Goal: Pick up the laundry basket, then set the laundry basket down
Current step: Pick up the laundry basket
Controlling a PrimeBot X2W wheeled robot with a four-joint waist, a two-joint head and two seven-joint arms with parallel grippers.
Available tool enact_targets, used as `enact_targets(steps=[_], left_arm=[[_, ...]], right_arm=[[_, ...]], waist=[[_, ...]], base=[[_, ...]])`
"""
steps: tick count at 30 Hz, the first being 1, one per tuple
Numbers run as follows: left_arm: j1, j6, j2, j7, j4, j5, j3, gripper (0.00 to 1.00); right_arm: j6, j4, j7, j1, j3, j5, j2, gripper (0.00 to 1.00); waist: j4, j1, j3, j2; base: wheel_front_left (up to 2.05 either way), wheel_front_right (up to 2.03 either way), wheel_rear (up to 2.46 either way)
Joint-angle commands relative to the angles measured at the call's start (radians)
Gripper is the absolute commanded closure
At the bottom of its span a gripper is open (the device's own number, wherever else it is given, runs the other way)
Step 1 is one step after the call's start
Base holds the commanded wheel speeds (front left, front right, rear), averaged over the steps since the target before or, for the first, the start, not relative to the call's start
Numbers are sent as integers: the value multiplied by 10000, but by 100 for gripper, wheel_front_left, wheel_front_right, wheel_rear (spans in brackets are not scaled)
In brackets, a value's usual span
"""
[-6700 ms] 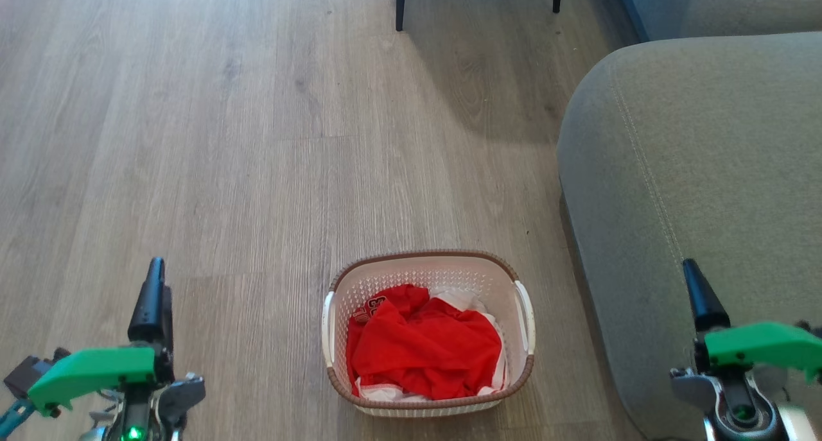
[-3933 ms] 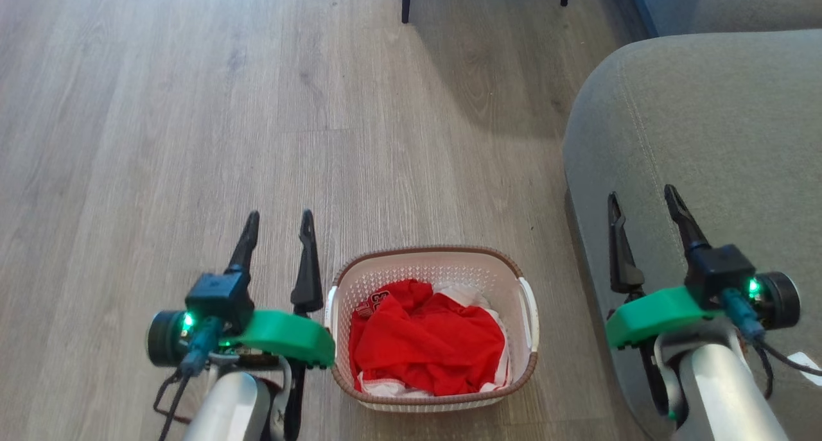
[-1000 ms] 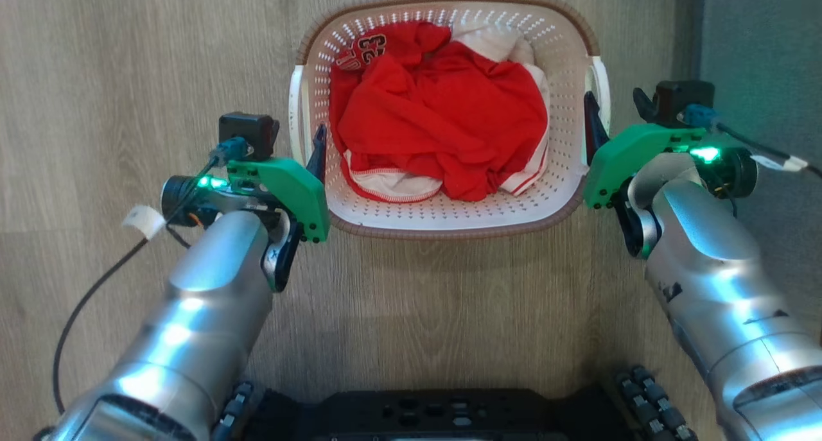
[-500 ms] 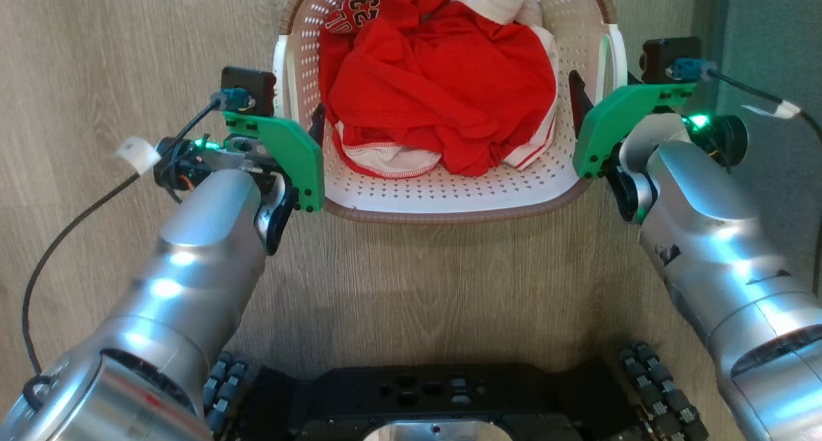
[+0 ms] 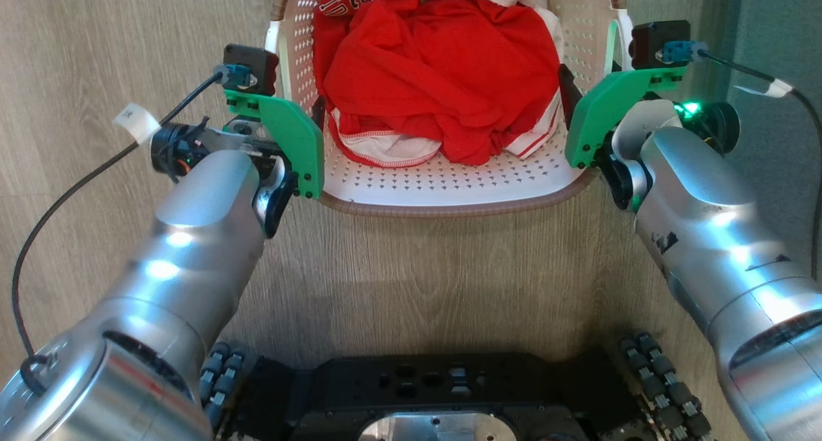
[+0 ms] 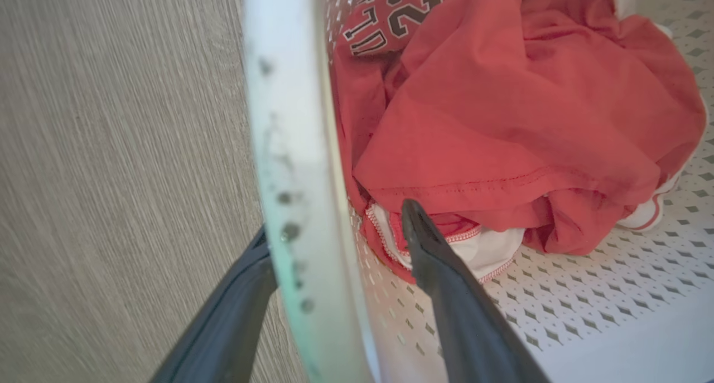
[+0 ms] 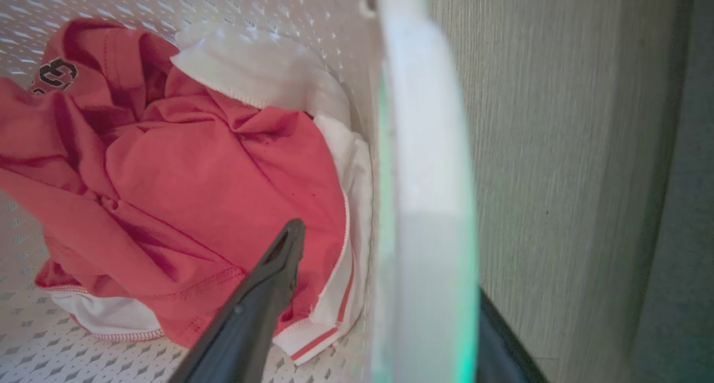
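The laundry basket [image 5: 449, 208], cream-white with a brown rim, stands on the floor between my two arms at the top of the head view, with red and white clothes [image 5: 443, 62] inside. My left gripper [image 5: 302, 107] straddles the basket's left white handle [image 6: 284, 121], one finger outside and one inside the wall, still open. On the other side, my right gripper [image 5: 591, 75] straddles the right handle the same way, open; its outer finger is mostly hidden behind the handle. The basket's far rim is cut off by the frame's top.
A grey sofa side [image 5: 783, 43] stands close to my right arm. My dark wheeled base [image 5: 437, 389] is below the basket. Wooden floor [image 5: 96, 56] stretches out on the left.
Both grippers came in from the sides and now straddle the handles, open. Over the last second the basket has grown larger and moved up the head view with both grippers; the camera has tilted too.
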Motion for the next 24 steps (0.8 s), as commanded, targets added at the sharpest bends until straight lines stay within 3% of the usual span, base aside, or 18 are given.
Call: enact_targets(steps=[1,17,18,19,24], left_arm=[[29,35,200,15,-36,-126,17,0],[-206,93,200,-92,-133,-927,-718,0],[-214,91,200,-100,-131,-980,-763,0],[-207,53,200,-52,-154,-1101,-861,100],[-207,19,200,40,-223,-1357,-1137,100]], right_arm=[[69,-47,-52,343,210,135,112,0],[69,147,-253,160,875,900,-24,0],[69,161,-242,148,910,953,-31,12],[69,188,-207,123,987,1049,-53,100],[69,233,-214,74,1193,1231,-124,100]], waist=[[8,0,29,0],[76,0,187,0],[83,0,194,0],[99,0,202,0],[154,0,210,0]], base=[[0,0,0],[0,0,0],[0,0,0],[0,0,0],[0,0,0]])
